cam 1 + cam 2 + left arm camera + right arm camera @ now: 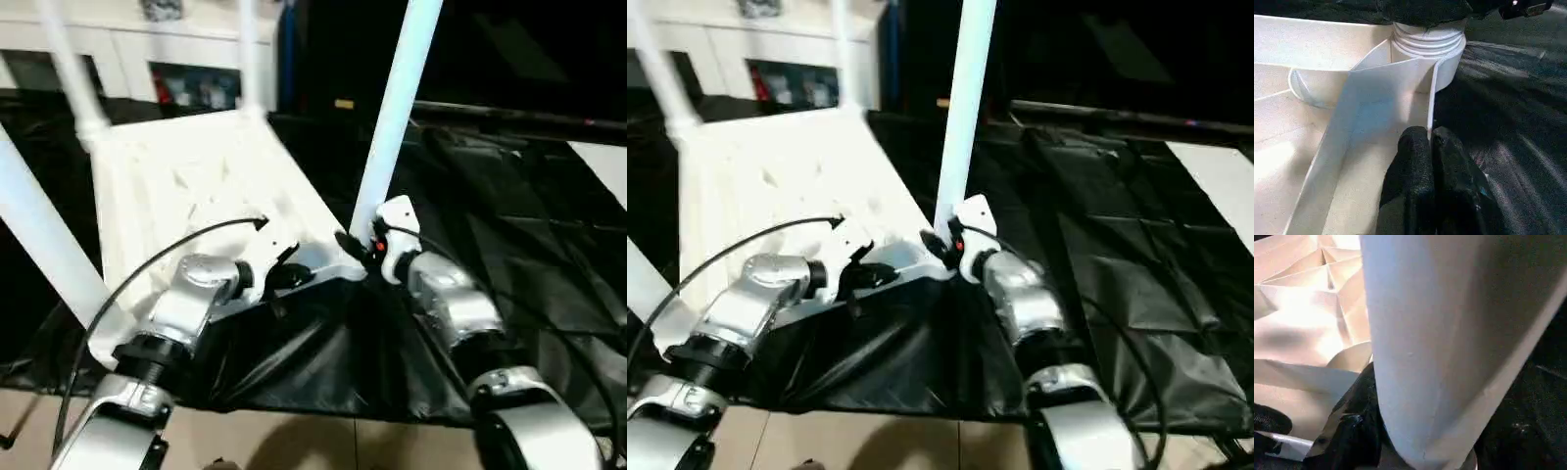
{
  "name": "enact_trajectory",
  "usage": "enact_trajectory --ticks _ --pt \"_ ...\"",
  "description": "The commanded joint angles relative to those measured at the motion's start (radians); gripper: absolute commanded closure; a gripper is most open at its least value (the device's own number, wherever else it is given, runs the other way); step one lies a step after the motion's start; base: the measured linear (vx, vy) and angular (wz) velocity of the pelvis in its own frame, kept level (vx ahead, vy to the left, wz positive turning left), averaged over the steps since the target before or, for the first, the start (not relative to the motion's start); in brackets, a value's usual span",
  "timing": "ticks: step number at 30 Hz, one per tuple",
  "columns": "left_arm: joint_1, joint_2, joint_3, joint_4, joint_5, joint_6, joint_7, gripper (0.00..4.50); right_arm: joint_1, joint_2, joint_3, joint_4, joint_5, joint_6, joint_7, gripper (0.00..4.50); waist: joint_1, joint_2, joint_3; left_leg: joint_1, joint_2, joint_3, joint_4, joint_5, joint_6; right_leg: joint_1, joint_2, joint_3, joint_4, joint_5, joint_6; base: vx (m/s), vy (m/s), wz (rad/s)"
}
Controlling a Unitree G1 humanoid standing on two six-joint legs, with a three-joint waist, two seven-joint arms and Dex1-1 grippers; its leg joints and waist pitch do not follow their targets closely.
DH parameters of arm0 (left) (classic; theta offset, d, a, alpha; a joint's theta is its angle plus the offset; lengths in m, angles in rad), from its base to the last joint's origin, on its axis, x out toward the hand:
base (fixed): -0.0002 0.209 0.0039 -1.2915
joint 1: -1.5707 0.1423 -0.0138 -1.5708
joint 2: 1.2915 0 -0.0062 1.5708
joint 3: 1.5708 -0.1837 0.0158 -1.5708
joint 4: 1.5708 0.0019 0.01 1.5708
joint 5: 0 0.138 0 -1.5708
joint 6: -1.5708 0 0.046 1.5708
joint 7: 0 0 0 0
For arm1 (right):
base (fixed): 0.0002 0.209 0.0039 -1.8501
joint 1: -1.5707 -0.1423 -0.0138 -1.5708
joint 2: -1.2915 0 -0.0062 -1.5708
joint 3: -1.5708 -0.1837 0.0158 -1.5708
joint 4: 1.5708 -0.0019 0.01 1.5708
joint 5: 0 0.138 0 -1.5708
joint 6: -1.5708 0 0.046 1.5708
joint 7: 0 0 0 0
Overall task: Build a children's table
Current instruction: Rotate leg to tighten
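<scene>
Table top (196, 186) lies upside down on black sheet (509, 225), legs up. Near-right leg (397, 108) stands upright in its corner socket (1427, 46). Right gripper (364, 247), the farther one, has fingers clasped around leg base; left gripper (1425, 156) fingers closed, pinching the top's rim beside it.

A: Head views dim overall and soft. The white ribbed plastic table top (196, 196) blows out to glare, and the black crinkled plastic sheet (1136, 255) carries only faint sheen.

B: Right wrist view: the white tapered tubular leg (1449, 333) is out of focus, shaded on one side.
</scene>
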Motion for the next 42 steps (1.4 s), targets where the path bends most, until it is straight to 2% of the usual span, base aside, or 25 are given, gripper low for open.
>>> enact_trajectory --ticks 1,5,6,8,12,13,16,20,24,26,27,28,32,34,42 --pt "-0.057 -0.050 -0.027 -0.007 -0.025 -0.045 0.017 4.50 0.020 0.131 0.100 -0.004 0.029 0.045 0.111 1.85 0.001 0.016 -0.056 0.001 -0.002 0.001 -0.082 -0.341 -0.003 0.040 -0.042 0.032 -0.095 -0.419 -0.123 0.000 0.000 0.00" --pt "-0.039 0.010 -0.032 -0.029 -0.036 -0.105 -0.082 4.50 0.034 0.076 0.094 -0.040 0.035 0.047 0.181 1.55 0.002 0.014 -0.058 -0.001 -0.001 0.000 -0.084 -0.335 0.002 0.045 -0.044 0.033 -0.094 -0.406 -0.124 0.000 0.000 0.00" --pt "-0.030 0.028 -0.036 -0.041 -0.043 -0.118 -0.119 4.50 0.037 0.054 0.100 -0.047 0.030 0.035 0.206 1.46 0.002 0.016 -0.061 -0.005 0.000 -0.001 -0.084 -0.315 0.004 0.048 -0.045 0.035 -0.089 -0.373 -0.131 0.000 0.000 0.00" --pt "-0.021 0.050 -0.037 -0.054 -0.052 -0.112 -0.158 4.50 0.044 0.019 0.109 -0.057 0.028 0.025 0.260 1.27 0.004 0.017 -0.062 0.001 0.002 0.005 -0.079 -0.283 0.005 0.043 -0.043 0.037 -0.081 -0.303 -0.166 0.000 0.000 0.00" --pt "0.000 0.109 -0.050 -0.073 -0.065 -0.140 -0.259 4.50 0.064 -0.083 0.142 -0.087 0.030 0.009 0.429 1.27 0.008 0.018 -0.066 -0.003 0.003 0.009 -0.074 -0.223 0.025 0.053 -0.039 0.037 -0.065 -0.169 -0.211 0.000 0.000 0.00" --pt "0.002 0.125 -0.049 -0.073 -0.076 -0.150 -0.297 4.50 0.071 -0.125 0.158 -0.101 0.023 0.004 0.499 1.27 0.010 0.017 -0.069 -0.001 0.003 0.012 -0.070 -0.181 0.035 0.054 -0.037 0.038 -0.057 -0.092 -0.237 0.000 0.000 0.00" --pt "0.006 0.146 -0.048 -0.077 -0.094 -0.160 -0.353 4.50 0.073 -0.178 0.178 -0.102 0.005 -0.015 0.587 1.27 0.020 0.019 -0.071 -0.001 0.003 0.014 -0.065 -0.143 0.054 0.058 -0.035 0.035 -0.047 -0.011 -0.265 0.018 0.003 0.01" --pt "0.006 0.184 -0.057 -0.079 -0.110 -0.166 -0.421 4.50 0.059 -0.240 0.213 -0.090 -0.015 -0.043 0.690 1.27 0.030 0.016 -0.067 0.002 0.006 0.017 -0.066 -0.184 0.053 0.057 -0.037 0.035 -0.049 -0.066 -0.269 0.000 0.000 0.00" --pt "0.007 0.198 -0.059 -0.082 -0.117 -0.167 -0.442 4.50 0.054 -0.256 0.226 -0.087 -0.018 -0.063 0.726 1.27 0.038 0.013 -0.064 0.004 0.007 0.017 -0.069 -0.216 0.034 0.054 -0.042 0.037 -0.057 -0.151 -0.249 0.000 0.000 0.00" --pt "0.009 0.205 -0.056 -0.083 -0.117 -0.171 -0.451 4.50 0.048 -0.254 0.227 -0.087 -0.013 -0.063 0.731 1.27 0.038 0.007 -0.063 0.002 0.007 0.016 -0.070 -0.218 0.031 0.055 -0.043 0.038 -0.059 -0.182 -0.235 0.000 0.000 0.00" --pt "0.009 0.206 -0.054 -0.081 -0.115 -0.174 -0.453 4.50 0.047 -0.252 0.227 -0.087 -0.010 -0.065 0.735 1.27 0.039 0.009 -0.063 0.003 0.008 0.015 -0.070 -0.220 0.029 0.053 -0.044 0.038 -0.060 -0.198 -0.227 0.000 0.000 0.00" --pt "0.010 0.208 -0.053 -0.079 -0.113 -0.177 -0.451 4.50 0.047 -0.250 0.230 -0.088 -0.012 -0.070 0.735 1.27 0.039 0.005 -0.063 0.002 0.007 0.016 -0.070 -0.218 0.029 0.053 -0.044 0.038 -0.061 -0.201 -0.224 0.000 0.000 0.00" --pt "0.012 0.215 -0.052 -0.075 -0.114 -0.185 -0.443 4.50 0.039 -0.235 0.239 -0.071 -0.021 -0.087 0.715 1.41 0.038 0.004 -0.064 0.000 0.007 0.015 -0.070 -0.201 0.029 0.053 -0.043 0.038 -0.059 -0.197 -0.220 0.000 0.000 0.00" --pt "0.018 0.215 -0.049 -0.080 -0.117 -0.182 -0.439 4.50 0.038 -0.222 0.232 -0.069 -0.014 -0.084 0.707 1.66 0.036 0.004 -0.064 -0.002 0.007 0.014 -0.071 -0.198 0.027 0.054 -0.043 0.037 -0.058 -0.195 -0.219 0.000 0.000 0.00" --pt "0.032 0.216 -0.046 -0.090 -0.117 -0.180 -0.430 4.50 0.051 -0.207 0.220 -0.080 0.003 -0.093 0.702 1.76 0.031 0.002 -0.064 -0.002 0.006 0.014 -0.070 -0.192 0.031 0.054 -0.043 0.037 -0.057 -0.193 -0.218 0.000 0.000 0.00"
